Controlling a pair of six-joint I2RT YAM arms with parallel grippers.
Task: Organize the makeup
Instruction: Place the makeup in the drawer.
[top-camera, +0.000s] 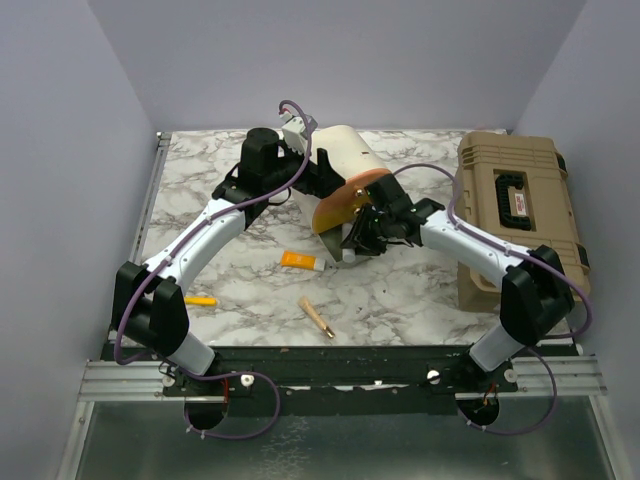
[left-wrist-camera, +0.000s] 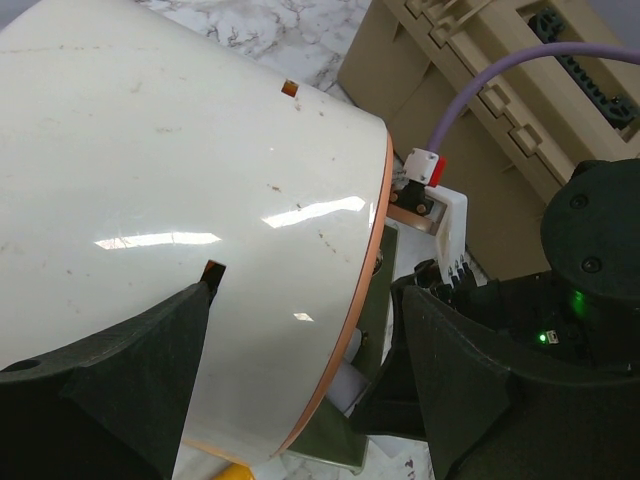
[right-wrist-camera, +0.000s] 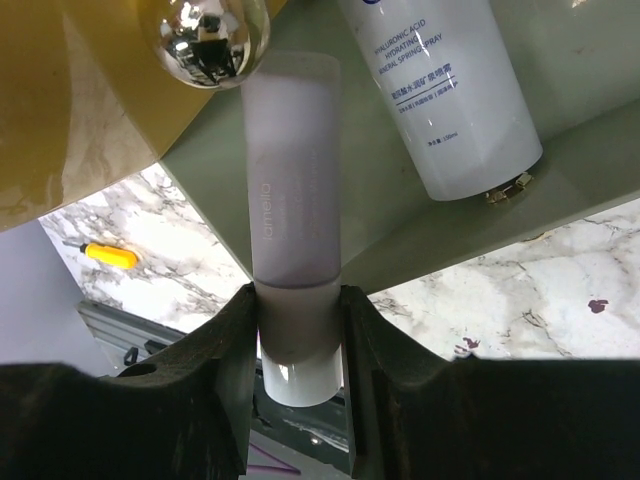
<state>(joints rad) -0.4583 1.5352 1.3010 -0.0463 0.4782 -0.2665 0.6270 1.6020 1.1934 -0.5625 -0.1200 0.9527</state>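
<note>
While the left hand (left-wrist-camera: 315, 300) clasps the tilted case (top-camera: 345, 165) at upper centre, the right hand (right-wrist-camera: 298, 300) pinches the lilac tube (right-wrist-camera: 292, 180) at its rim; orange tube (top-camera: 300, 261), gold tube (top-camera: 317, 317) and pen (top-camera: 200, 300) lie below on the bench (top-camera: 400, 290).

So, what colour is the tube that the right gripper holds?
The tube is pale lilac with a white cap; best seen in the right wrist view.

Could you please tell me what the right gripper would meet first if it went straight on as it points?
The right gripper holds a frosted lilac plastic tube, which leads; it would probably touch the grey-green inner panel of the round cream-and-orange case first, depth unclear.
</note>
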